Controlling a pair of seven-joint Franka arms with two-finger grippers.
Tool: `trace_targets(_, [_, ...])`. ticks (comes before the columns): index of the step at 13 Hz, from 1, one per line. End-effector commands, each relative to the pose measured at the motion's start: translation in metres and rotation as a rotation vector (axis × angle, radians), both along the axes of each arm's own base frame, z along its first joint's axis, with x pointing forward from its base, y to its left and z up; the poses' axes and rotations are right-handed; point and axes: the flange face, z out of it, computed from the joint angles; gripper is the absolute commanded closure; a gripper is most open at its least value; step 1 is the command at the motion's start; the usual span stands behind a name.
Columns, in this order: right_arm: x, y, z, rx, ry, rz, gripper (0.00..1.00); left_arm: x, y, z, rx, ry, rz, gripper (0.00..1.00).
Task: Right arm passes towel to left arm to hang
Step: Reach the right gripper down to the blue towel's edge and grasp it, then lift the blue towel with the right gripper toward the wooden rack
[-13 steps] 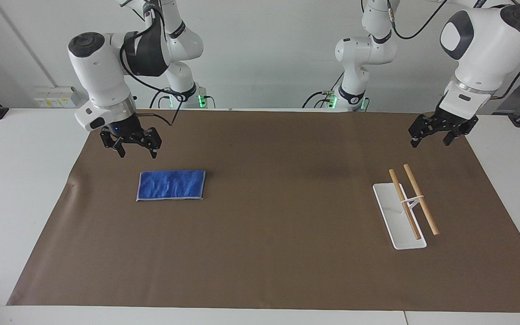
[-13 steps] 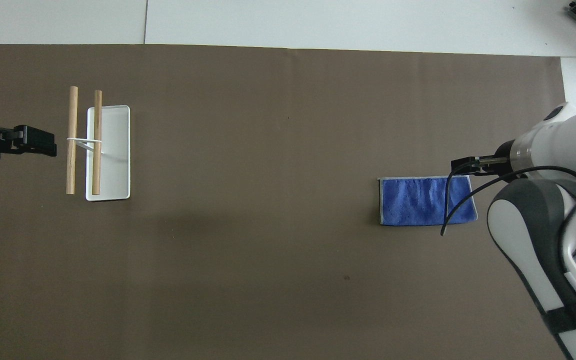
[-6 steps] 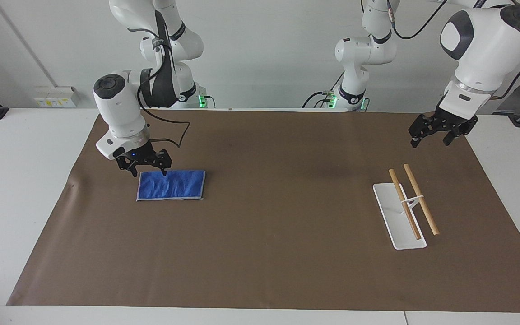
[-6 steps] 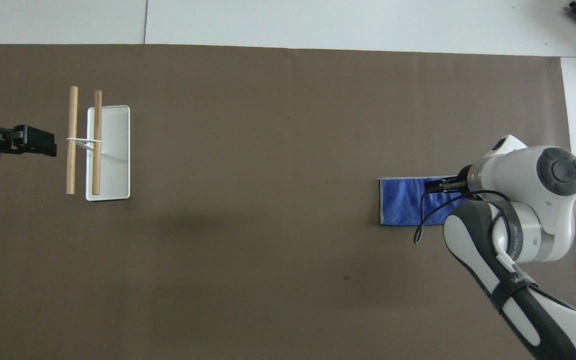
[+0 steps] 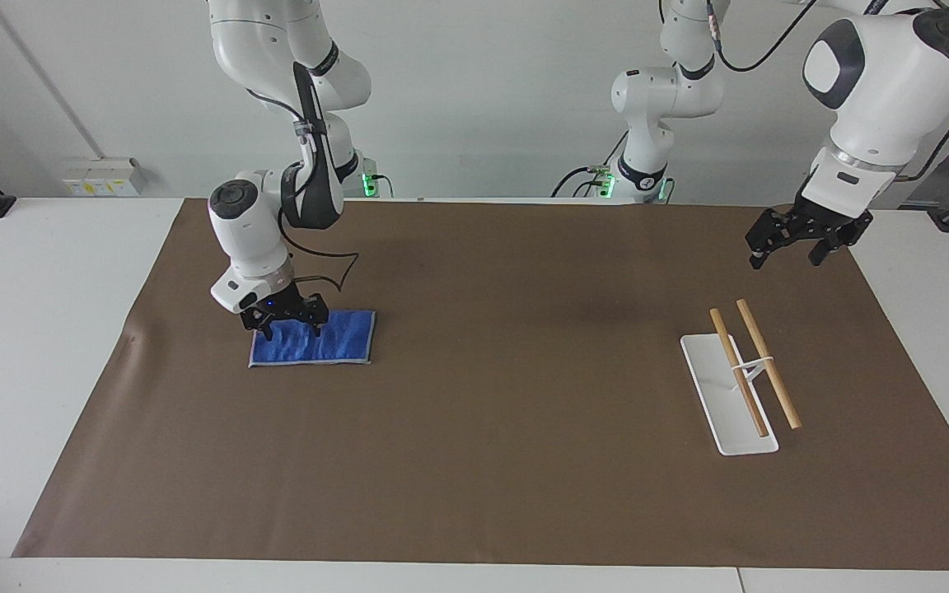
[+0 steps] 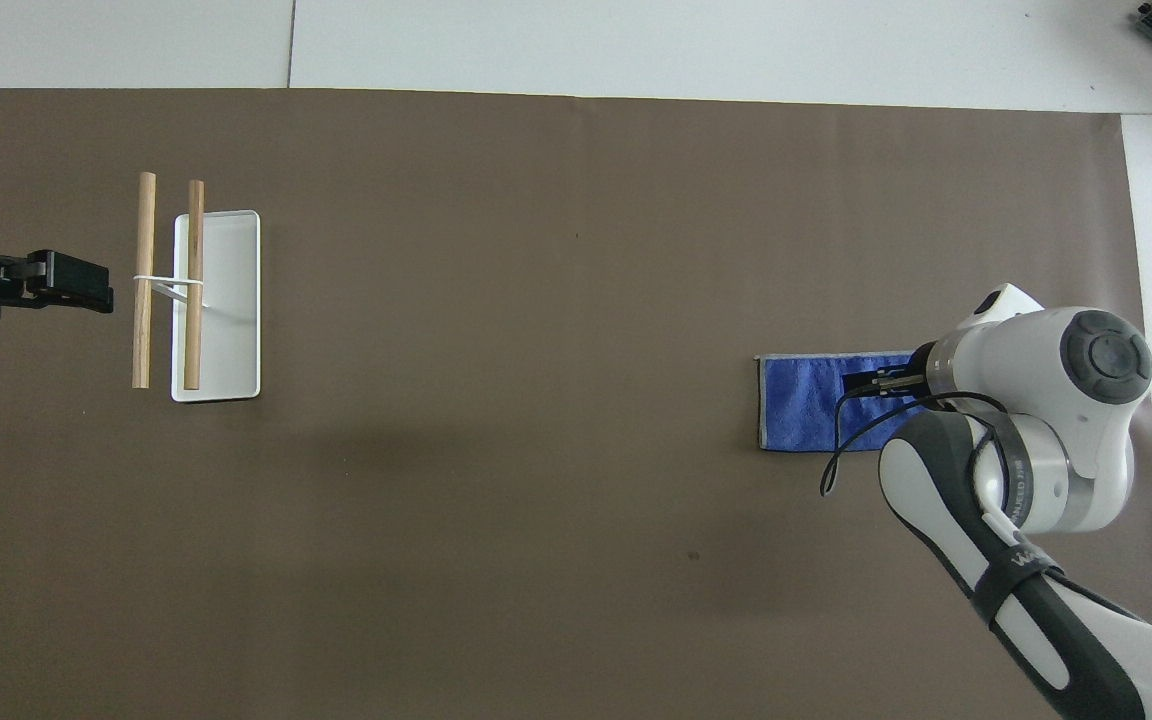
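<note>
towel point(image 5: 322, 340) flat on mat, right gripper point(image 5: 287, 331) fingers spread on it

We see the towel point(image 5: 314, 346), a small royal-blue terry rectangle with a pale grey stitched edge, lying flat and spread on the brown mat toward the right arm's end of the table. Its long sides run along the table's length. From overhead the towel point(image 6: 801, 402) shows its nubbly pile and the grey edging along the end toward the table's middle, while the end toward the right arm's side lies hidden under that arm.
</note>
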Motion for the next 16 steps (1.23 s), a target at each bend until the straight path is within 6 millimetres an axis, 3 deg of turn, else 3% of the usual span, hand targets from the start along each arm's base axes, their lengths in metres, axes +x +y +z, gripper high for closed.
trace_targets(1, [-0.011,-0.004,-0.011,0.011,0.003,0.035,0.00,-0.009,0.003,0.001,0.013,-0.003,0.007,0.00])
trace_targets(3, [-0.015,-0.008,-0.015,0.010,0.009,0.041,0.00,-0.009,0.003,0.001,0.013,-0.003,0.007,0.00])
trace_targets(6, [-0.015,-0.008,-0.015,0.011,0.009,0.032,0.86,-0.009,0.003,0.001,0.013,-0.003,0.007,0.00])
trace_targets(7, [-0.015,-0.007,-0.015,0.018,0.008,0.018,1.00,-0.009,0.003,0.001,0.013,-0.003,0.007,0.00])
trace_targets(11, [-0.004,-0.001,-0.002,0.044,-0.012,-0.045,1.00,-0.009,0.003,0.001,0.013,-0.003,0.007,0.00])
trace_targets(16, [0.023,0.017,0.057,0.116,-0.040,-0.060,1.00,-0.009,0.003,0.001,0.013,-0.003,0.007,0.00])
